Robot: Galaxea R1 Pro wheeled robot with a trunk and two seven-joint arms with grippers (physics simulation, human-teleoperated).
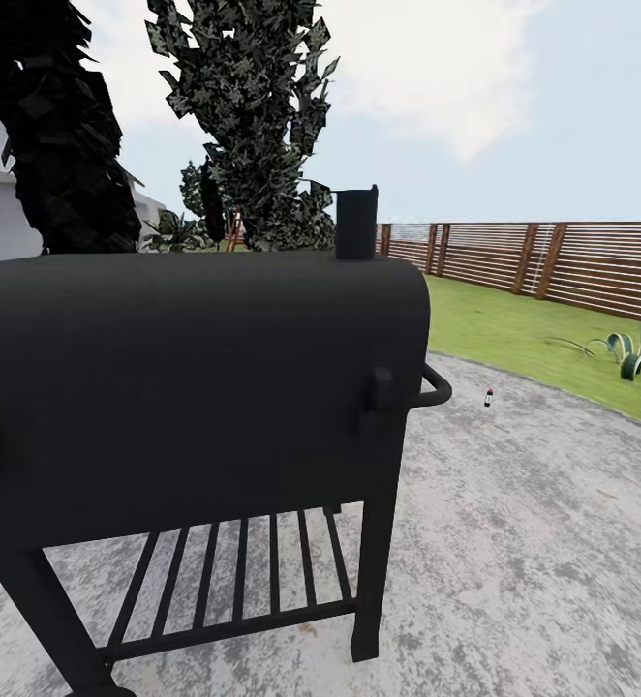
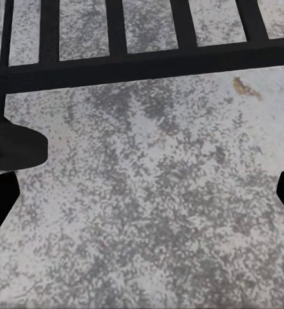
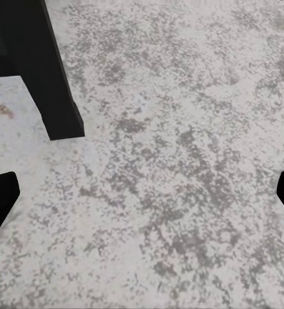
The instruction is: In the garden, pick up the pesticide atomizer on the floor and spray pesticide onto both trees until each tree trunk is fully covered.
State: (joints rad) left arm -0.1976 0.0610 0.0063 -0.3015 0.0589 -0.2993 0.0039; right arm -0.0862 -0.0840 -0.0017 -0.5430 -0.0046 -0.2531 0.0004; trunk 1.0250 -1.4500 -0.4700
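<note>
Right now we face a big black grill (image 1: 195, 387) that takes up the left and middle of the head view, its short chimney (image 1: 356, 223) rising at its upper right and a slatted shelf (image 1: 233, 581) low between its legs. Past its side handle (image 1: 437, 385), right of centre in the frame, we see the pesticide atomizer (image 1: 489, 397): a tiny dark bottle with a red top, standing upright on the floor (image 1: 534, 542), which is rough grey mottled concrete. It stands near the curved edge where the paving meets the green lawn (image 1: 514, 329). A brown slatted fence (image 1: 553, 261) runs along the right, and dark narrow trees (image 1: 253, 126) rise behind the grill.

Our left gripper (image 2: 142, 193) hangs over bare concrete beside the grill's shelf bars, its dark fingers (image 2: 0, 199) spread wide at the frame's edges with nothing between them. Our right gripper (image 3: 142, 193) is likewise spread and empty over the paving, near a grill leg (image 3: 48, 71).
</note>
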